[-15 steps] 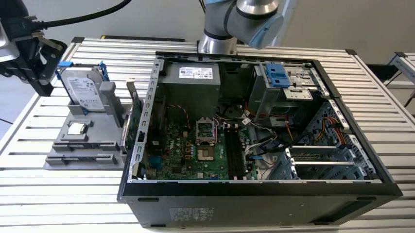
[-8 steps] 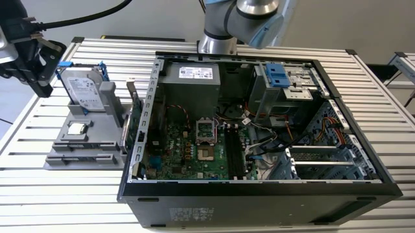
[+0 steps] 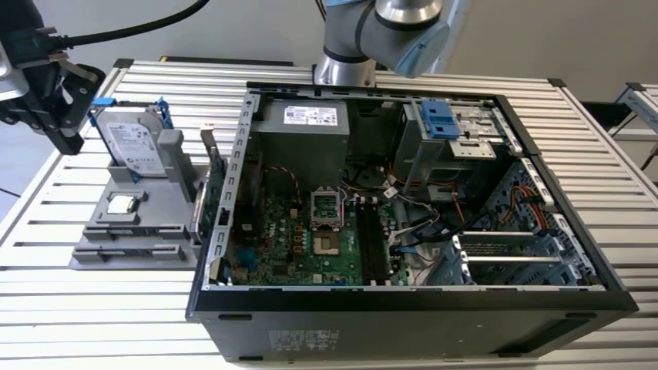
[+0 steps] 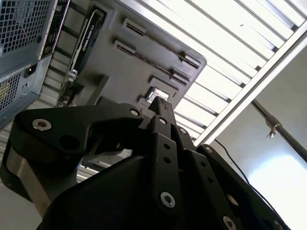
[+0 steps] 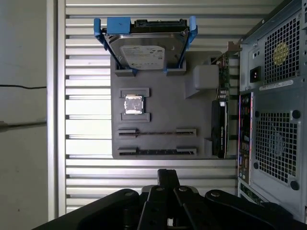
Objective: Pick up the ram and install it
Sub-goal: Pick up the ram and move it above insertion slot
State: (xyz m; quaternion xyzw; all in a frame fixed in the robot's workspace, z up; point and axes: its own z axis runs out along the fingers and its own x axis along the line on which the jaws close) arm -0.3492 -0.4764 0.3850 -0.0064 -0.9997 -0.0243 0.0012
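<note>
The ram (image 5: 157,132) stands on edge in a long slot of the grey holder tray (image 5: 160,112) and shows as a thin strip. A second long slot (image 5: 157,151) runs just beside it. The processor chip (image 5: 134,104) and the upright hard drive (image 5: 146,50) share the tray. A graphics card (image 5: 218,129) lines the edge next to the computer case (image 5: 273,120). Bare slatted table (image 5: 86,143) borders the tray's other sides. The gripper (image 3: 68,143), at the exterior view's far left, hangs well apart from the ram with its claw closed on nothing.
</note>
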